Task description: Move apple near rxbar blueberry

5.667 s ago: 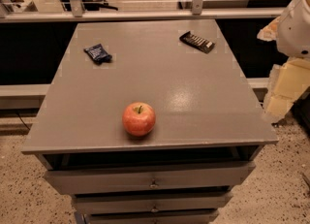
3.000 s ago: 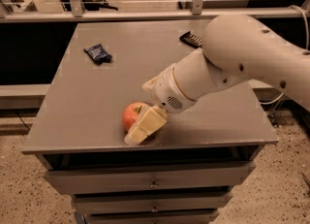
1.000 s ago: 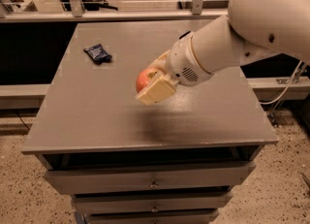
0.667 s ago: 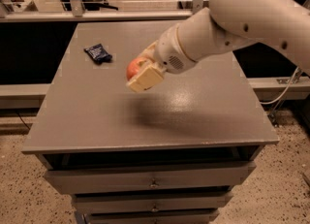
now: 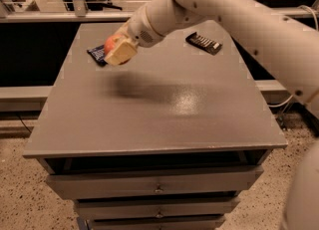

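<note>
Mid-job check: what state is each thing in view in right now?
gripper: shut on the apple, raised over the table's far left part.
apple: gripped, lifted off the table, just right of the rxbar.
rxbar: lying on the table, partly hidden by the gripper and apple.
black bar: lying flat at the far right, apart from the rest.
drawers: shut.

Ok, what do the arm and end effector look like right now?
The arm is smooth, off-white, thick rounded tubing with small dark dots along its shell and a dotted patch at the wrist. The end effector, over the grey table's far-left area, has blocky, pale cream-yellow fingers.
</note>
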Available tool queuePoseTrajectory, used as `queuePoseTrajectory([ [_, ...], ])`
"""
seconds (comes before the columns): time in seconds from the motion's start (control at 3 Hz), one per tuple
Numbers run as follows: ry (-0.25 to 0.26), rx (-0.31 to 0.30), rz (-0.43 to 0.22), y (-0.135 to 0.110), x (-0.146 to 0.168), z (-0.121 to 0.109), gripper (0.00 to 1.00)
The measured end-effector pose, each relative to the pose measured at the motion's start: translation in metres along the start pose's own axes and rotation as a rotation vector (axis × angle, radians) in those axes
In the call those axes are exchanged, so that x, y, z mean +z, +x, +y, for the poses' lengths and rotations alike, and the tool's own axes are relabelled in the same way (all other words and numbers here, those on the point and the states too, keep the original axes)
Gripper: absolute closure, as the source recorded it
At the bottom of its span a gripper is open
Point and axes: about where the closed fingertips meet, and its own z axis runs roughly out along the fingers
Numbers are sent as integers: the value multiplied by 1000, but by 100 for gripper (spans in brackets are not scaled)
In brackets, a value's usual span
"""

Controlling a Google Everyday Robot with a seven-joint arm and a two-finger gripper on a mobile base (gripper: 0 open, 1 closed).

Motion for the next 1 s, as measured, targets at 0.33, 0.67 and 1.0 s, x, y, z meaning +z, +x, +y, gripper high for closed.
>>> queuePoseTrajectory([
  [0.33, 28, -5, 3, -2, 31, -45, 100],
  [0.67, 86, 12, 42, 15, 37, -85, 100],
  [1.0, 116, 34, 72, 32, 35, -107, 100],
])
